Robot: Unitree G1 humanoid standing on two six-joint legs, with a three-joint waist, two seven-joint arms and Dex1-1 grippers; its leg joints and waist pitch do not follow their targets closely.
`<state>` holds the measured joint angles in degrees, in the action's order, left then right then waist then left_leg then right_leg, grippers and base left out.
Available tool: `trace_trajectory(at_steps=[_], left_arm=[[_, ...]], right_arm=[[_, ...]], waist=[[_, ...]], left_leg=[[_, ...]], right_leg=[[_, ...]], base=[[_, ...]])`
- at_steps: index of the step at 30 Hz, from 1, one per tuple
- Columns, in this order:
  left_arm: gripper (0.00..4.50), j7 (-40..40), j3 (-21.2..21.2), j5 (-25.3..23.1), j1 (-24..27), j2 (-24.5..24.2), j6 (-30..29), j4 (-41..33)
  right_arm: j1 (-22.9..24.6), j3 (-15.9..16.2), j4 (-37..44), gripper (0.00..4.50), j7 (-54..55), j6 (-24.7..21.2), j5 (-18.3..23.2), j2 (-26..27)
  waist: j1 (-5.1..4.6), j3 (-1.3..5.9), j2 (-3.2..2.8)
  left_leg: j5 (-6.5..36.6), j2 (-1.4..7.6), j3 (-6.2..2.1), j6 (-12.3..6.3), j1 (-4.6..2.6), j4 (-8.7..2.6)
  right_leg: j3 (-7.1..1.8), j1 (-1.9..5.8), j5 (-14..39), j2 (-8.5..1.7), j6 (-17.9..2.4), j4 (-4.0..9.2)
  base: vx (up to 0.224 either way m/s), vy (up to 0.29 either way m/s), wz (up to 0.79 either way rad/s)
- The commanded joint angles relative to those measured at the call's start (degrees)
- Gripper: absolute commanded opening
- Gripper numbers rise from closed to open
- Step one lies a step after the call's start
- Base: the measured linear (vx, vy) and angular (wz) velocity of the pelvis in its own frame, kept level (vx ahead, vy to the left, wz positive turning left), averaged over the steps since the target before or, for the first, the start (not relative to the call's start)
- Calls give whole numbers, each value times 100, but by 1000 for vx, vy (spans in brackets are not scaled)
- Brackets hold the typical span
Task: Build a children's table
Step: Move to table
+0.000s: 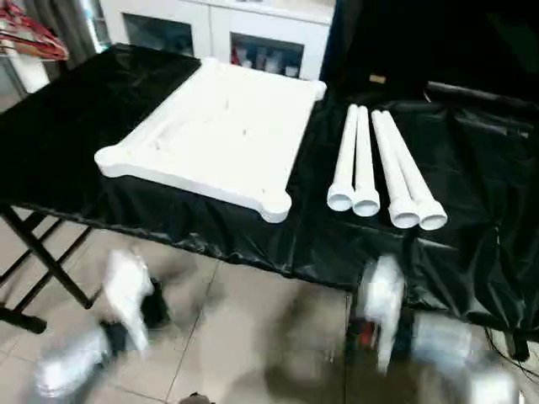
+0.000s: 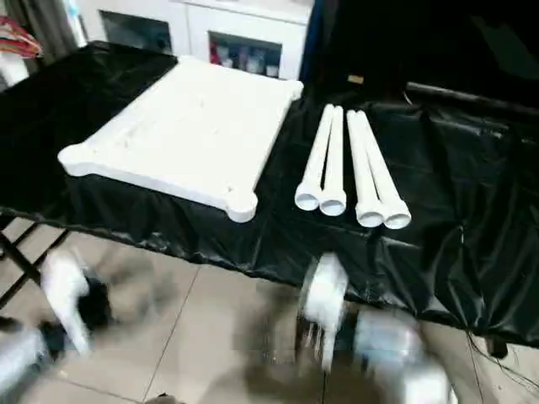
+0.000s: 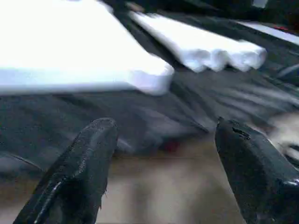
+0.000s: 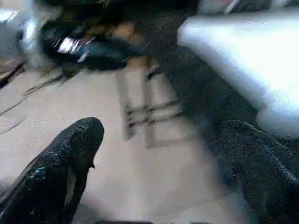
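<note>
The children's table lies in parts on a black-covered work table (image 1: 472, 168). Its white square top (image 1: 215, 126) rests on the left half, ribbed side up, with round sockets at the corners. Four white tapered legs (image 1: 383, 168) lie side by side to its right, open ends toward me. Both my arms are in front of the table's front edge, over the floor, blurred: the left arm (image 1: 122, 307) in front of the top's near-left corner, the right arm (image 1: 396, 316) in front of the legs. My left gripper (image 3: 166, 126) is open and empty, facing the top (image 3: 70, 51) and legs (image 3: 201, 44). My right gripper (image 4: 163, 126) is open and empty, beside the top's corner (image 4: 243, 60).
A white cabinet (image 1: 253, 34) with glass doors stands behind the table. Red hangers (image 1: 29, 38) show at the far left. Black folding table legs (image 1: 42, 261) stand on the tiled floor (image 1: 253, 337) at the left. The black cloth drapes over the front edge (image 1: 278, 244).
</note>
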<state>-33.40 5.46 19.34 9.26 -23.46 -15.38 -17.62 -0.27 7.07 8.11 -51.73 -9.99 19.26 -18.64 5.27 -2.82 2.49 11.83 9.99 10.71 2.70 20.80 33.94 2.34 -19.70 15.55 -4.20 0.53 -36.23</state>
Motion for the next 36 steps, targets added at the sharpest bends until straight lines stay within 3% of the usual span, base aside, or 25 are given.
trace_trajectory(at_steps=[1,9,10,11,14,15,16,18,19,20,21,22,23,24,25,26,27,28,29,30,31,33,34,35,36], left_arm=[[378,675,92,-458,-355,121,-251,87],[378,1630,18,-852,-1653,387,-414,534],[378,1715,-16,-941,-1871,431,-401,741],[378,1891,-82,-1162,-2145,521,-280,1079],[378,2067,-215,-1382,-2551,703,-96,1653],[378,2072,-287,-1427,-2680,726,-33,1810],[378,2022,-351,-1466,-2803,714,87,2016],[378,1989,-439,-1540,-2932,700,280,2282],[378,1962,-463,-1540,-2955,715,372,2332],[378,1963,-498,-1589,-2948,727,486,2298],[378,1963,-498,-1589,-2948,727,486,2298],[378,1983,-504,-1607,-2910,757,486,2202],[378,2004,-432,-1559,-2815,825,505,2057],[378,2130,-321,-1491,-2711,919,425,1955],[378,2194,-276,-1475,-2673,950,380,1930],[378,2255,-240,-1473,-2649,973,350,1934],[378,2294,-283,-1531,-2532,975,283,1879],[378,2252,-340,-1563,-2425,957,318,1808],[378,2230,-365,-1572,-2379,947,341,1777],[378,2230,-365,-1572,-2379,947,341,1777],[378,2250,-403,-1567,-2361,976,375,1800],[378,2274,-465,-1608,-2387,981,409,1861],[378,2273,-473,-1611,-2403,980,406,1876],[378,2272,-474,-1610,-2408,980,405,1880],[378,2225,-449,-1571,-2409,994,377,1873]], right_arm=[[-221,-325,-132,450,496,-35,-19,116],[-1009,-1087,-768,450,2588,-338,-315,734],[-1034,-1178,-829,450,2977,-295,-469,867],[-1024,-1321,-889,450,3362,-346,-494,1048],[-939,-1361,-779,450,3788,-402,-727,1179],[-940,-1351,-723,450,3862,-407,-759,1201],[-944,-1330,-700,450,3943,-396,-762,1271],[-947,-1315,-713,450,4141,-444,-788,1374],[-958,-1345,-751,450,4251,-515,-748,1447],[-976,-1376,-785,450,4309,-547,-715,1503],[-976,-1376,-785,450,4309,-547,-715,1503],[-991,-1405,-835,450,4312,-529,-674,1550],[-1006,-1373,-943,450,4301,-508,-680,1585],[-1000,-1274,-1004,450,4292,-587,-774,1547],[-997,-1229,-1015,450,4286,-639,-803,1535],[-992,-1190,-1012,450,4286,-691,-825,1528],[-953,-1136,-925,450,4189,-738,-765,1517],[-936,-1108,-866,450,4110,-731,-702,1527],[-930,-1098,-845,450,4078,-725,-676,1532],[-930,-1098,-845,450,4078,-725,-676,1532],[-949,-1099,-889,450,4048,-704,-649,1539],[-994,-1150,-982,450,4055,-670,-613,1557],[-1006,-1174,-996,450,4066,-658,-604,1563],[-1009,-1181,-998,450,4070,-656,-602,1566],[-1021,-1197,-1003,450,4069,-664,-587,1587]], waist=[[-7,240,-182],[72,319,-24],[68,333,-59],[61,338,-239],[113,354,-154],[198,350,-125],[286,374,-121],[308,381,-158],[273,378,-195],[253,402,-273],[21,452,-431],[-152,479,-524],[-209,476,-553],[-63,431,-617],[-63,416,-510],[-31,445,-450],[-37,429,-227],[76,340,-197],[154,323,-270],[118,248,-350],[-15,199,-326],[-78,165,-461],[-99,74,-507],[-55,115,-525],[329,150,-414]], left_leg=[[915,378,-201,-19,-113,-468],[58,298,-164,-80,-78,-379],[2,300,-173,-82,-76,-376],[16,275,-166,-41,-84,-359],[391,222,-126,-605,42,-255],[466,222,-179,-913,108,-40],[421,278,-342,-1077,305,261],[378,356,-598,-993,528,486],[-12,246,-580,-1103,534,217],[-275,190,-528,-1326,409,25],[-993,144,-511,-2036,-148,-238],[-1493,136,-639,-2560,-442,-183],[-2406,295,-758,-3004,-364,-190],[-2771,483,-648,-2709,-38,-293],[-2376,580,-632,-2121,58,-409],[-1852,612,-663,-1804,-30,-410],[-468,556,-654,-1055,-20,-307],[633,230,-444,-623,192,-51],[915,297,-505,-490,159,72],[1364,432,-659,-276,137,-43],[2614,511,-657,149,70,-386],[5152,419,-642,1072,-211,-638],[6067,371,-515,1283,-102,-1009],[6291,345,-386,1324,91,-1240],[6082,140,116,1151,475,-1434]], right_leg=[[-257,69,-458,-378,-1131,407],[-244,105,-1299,-353,-1057,304],[-236,106,-1345,-357,-1015,300],[-247,66,-1363,-362,-1003,289],[-434,222,-998,-741,-1107,491],[-636,262,-898,-1063,-1142,646],[-858,376,-601,-1479,-1078,775],[-911,411,-98,-1647,-1171,813],[-589,407,121,-1238,-1285,712],[-414,316,159,-942,-1245,644],[55,-59,108,-127,-1049,155],[242,-360,154,162,-829,-199],[291,-571,338,182,-258,-555],[276,-534,235,100,-72,-640],[196,-407,88,-4,-103,-522],[85,-403,-1,-107,-135,-386],[-237,-271,-402,-502,-505,-32],[-465,-130,-311,-1031,-1044,372],[-542,-78,151,-1263,-1199,503],[-426,-60,1179,-1136,-1250,555],[-172,-127,2179,-657,-958,479],[0,-240,2536,-382,-481,384],[246,-35,2234,-175,-516,171],[379,241,1663,-58,-554,-302],[586,639,1132,201,-434,-723]], base=[[0,0,0],[0,0,0],[0,0,0],[0,0,0],[0,0,0],[-22,62,1],[-9,101,-3],[-5,130,-10],[2,213,-17],[2,213,-17],[28,231,-2],[11,230,6],[11,230,6],[-51,210,3],[-77,157,0],[-77,157,0],[-90,110,-1],[-98,89,2],[-98,89,2],[-97,92,-8],[-111,98,-18],[-109,88,-13],[-96,81,1],[-96,81,1],[-107,50,14]])
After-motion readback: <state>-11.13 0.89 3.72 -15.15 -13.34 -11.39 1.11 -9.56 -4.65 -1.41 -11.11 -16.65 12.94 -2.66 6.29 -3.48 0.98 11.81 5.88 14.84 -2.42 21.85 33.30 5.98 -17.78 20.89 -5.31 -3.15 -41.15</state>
